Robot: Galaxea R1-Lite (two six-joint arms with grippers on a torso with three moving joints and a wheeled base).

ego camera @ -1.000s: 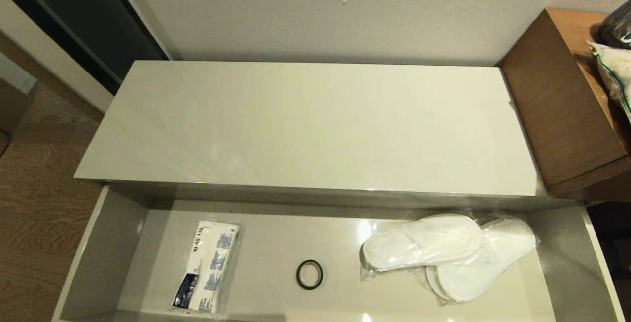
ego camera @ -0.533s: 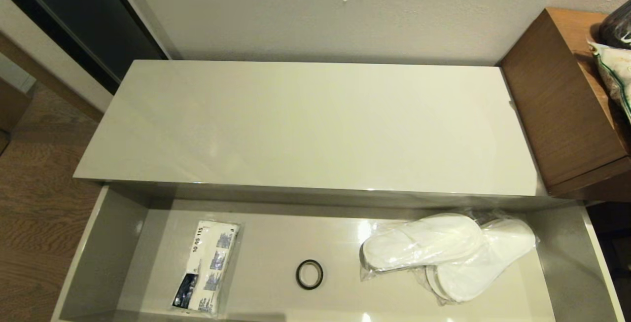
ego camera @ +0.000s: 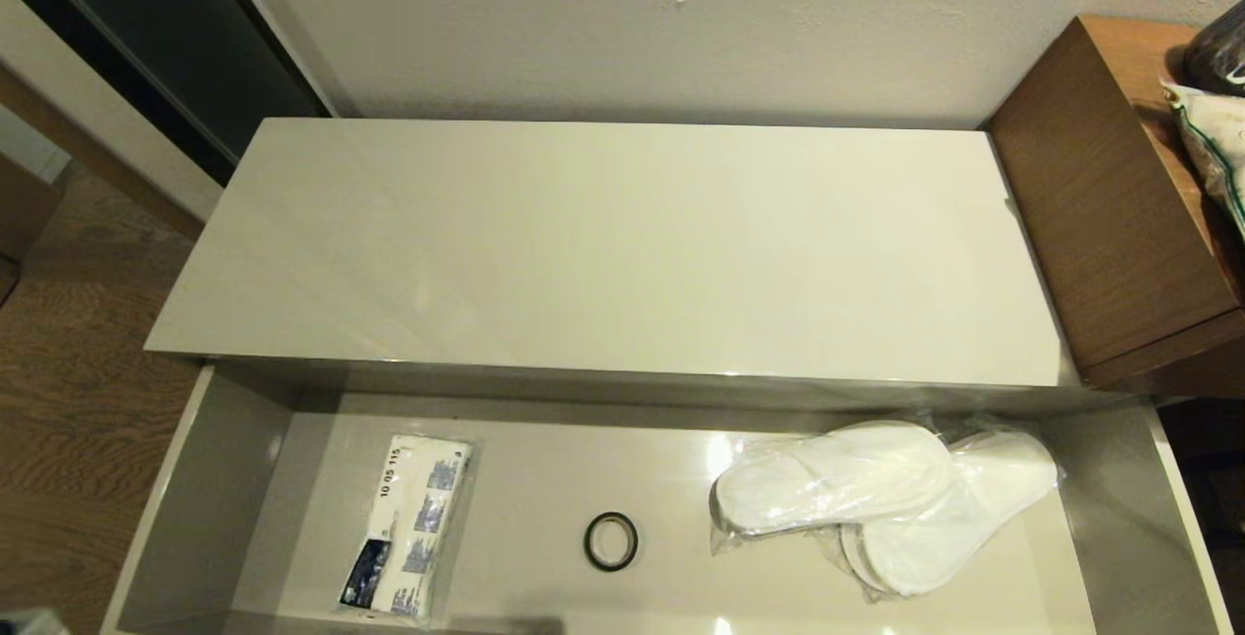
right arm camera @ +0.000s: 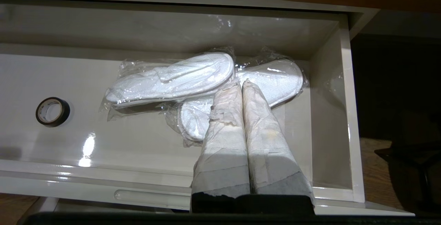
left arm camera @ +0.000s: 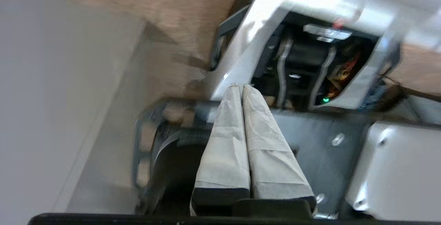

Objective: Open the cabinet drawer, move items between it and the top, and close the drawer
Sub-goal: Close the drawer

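Drawer contents lie open to reach: the cabinet drawer (ego camera: 209,509) stands pulled well out from under the top (ego camera: 603,246), and that glossy slab carries nothing yet, so the step in hand is, by my reading, the first lift from drawer to top. Furthest from the working pincer, at the drawer's left end, the tissue packet (ego camera: 409,526) lies flat on the floor of the drawer. Nearer, about mid-drawer, sits a small black ring (ego camera: 611,541), which is a roll of tape and may be part of the job too. Closest of all are the slippers (ego camera: 880,499), sealed in clear plastic at the right end; in the right wrist view the right gripper (right arm camera: 242,82) hovers above them (right arm camera: 179,78) with its wrapped fingers (right arm camera: 225,128) pressed together and holding nothing, its tips lined up with the spot where the two slippers overlap, the drawer's right wall (right arm camera: 329,114) just beside. To do this well, the fingers would need to part before descending, then pinch both film and slipper together instead of loose film alone, since slack plastic may slip or tear away. Lifting straight up should clear the drawer wall and the top's front edge. The left gripper (left arm camera: 243,86), fingers likewise pressed together and empty, hangs by the robot's own base, away from the drawer.
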